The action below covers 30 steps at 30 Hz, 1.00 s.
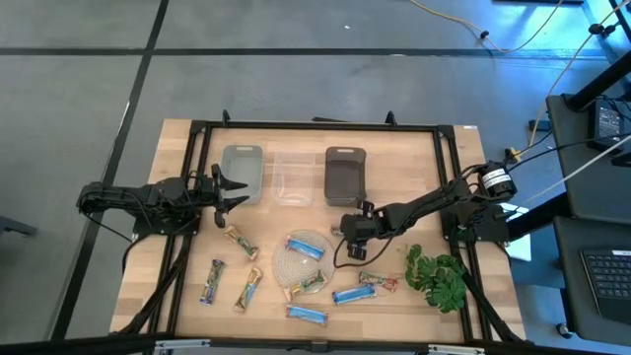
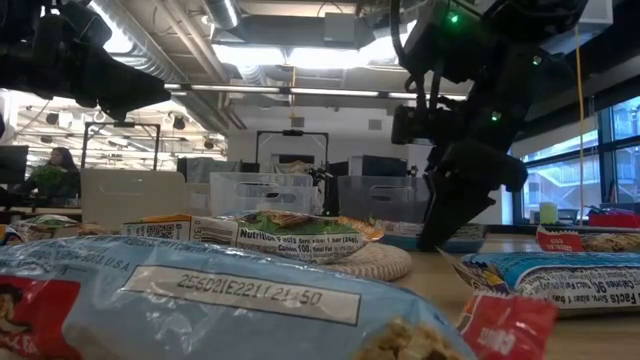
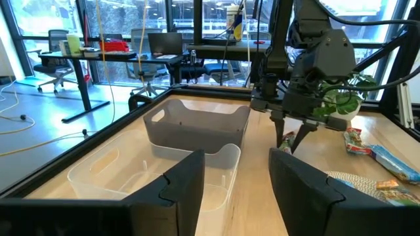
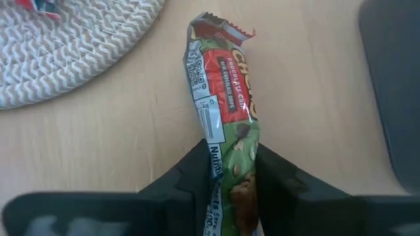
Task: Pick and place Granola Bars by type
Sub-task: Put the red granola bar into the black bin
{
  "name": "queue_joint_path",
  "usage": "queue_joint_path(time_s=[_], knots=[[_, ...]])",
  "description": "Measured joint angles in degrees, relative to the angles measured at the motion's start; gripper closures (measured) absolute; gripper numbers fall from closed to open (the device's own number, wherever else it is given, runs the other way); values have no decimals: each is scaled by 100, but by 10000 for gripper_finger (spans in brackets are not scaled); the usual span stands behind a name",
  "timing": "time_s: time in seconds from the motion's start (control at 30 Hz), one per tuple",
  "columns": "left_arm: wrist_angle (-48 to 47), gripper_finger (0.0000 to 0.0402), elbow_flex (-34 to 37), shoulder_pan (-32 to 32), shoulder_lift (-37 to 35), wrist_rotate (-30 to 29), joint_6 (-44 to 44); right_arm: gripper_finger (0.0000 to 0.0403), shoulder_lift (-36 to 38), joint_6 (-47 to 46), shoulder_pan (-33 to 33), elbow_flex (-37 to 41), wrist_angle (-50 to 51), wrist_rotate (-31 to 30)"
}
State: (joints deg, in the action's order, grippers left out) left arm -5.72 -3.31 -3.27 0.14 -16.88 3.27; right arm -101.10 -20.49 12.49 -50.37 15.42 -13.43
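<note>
Right gripper (image 1: pixel 353 235) sits low over the middle of the table in my high view, just in front of the dark grey plastic bin (image 1: pixel 345 175) and beside the round pale woven mat (image 1: pixel 301 262). Its hold I read from the wrist camera. My left gripper (image 1: pixel 229 187) waits at the light grey plastic bin (image 1: pixel 243 173), fingers spread, holding nothing. A clear plastic bin (image 1: pixel 293 177) stands between the two grey ones. Other wrapped granola bars lie scattered on the wooden table (image 1: pixel 187 212) and on the mat: a blue bar (image 1: pixel 305 247) on the mat and a gold-tan bar (image 1: pixel 247 289) nearer my left. A leafy green plant (image 1: pixel 437 277) stands off to my right.

From the low view I see the right arm coming down to the table surface behind the mat (image 2: pixel 365 262), with bar wrappers filling the foreground.

From the left wrist view, my left fingers (image 3: pixel 180 187) stand apart over the clear bin (image 3: pixel 131 174), and the right gripper (image 3: pixel 293 134) points down at the table farther off.

From the right wrist view, the fingers (image 4: pixel 190 177) are closed around the middle of a green-and-red wrapped granola bar (image 4: pixel 223 118), which lies on the wood beside the mat (image 4: pixel 72 46).

I judge the bar light, its foil slick and crinkly, its inside crumbly. Gripping across the narrow width, nearer the middle than the crimped end, would stop it drooping or slipping.
</note>
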Motion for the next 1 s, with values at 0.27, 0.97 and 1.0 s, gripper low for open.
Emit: queue_joint_path(time_s=[0.27,0.97,1.0], knots=[[0,240,0,-1,0,0,0,335,102,70,154,10,74,0],[0,240,0,-2,0,0,0,336,175,2509,621,-1329,2586,-4172],[0,240,2,0,0,0,0,336,175,2462,597,-1357,2568,-4142]])
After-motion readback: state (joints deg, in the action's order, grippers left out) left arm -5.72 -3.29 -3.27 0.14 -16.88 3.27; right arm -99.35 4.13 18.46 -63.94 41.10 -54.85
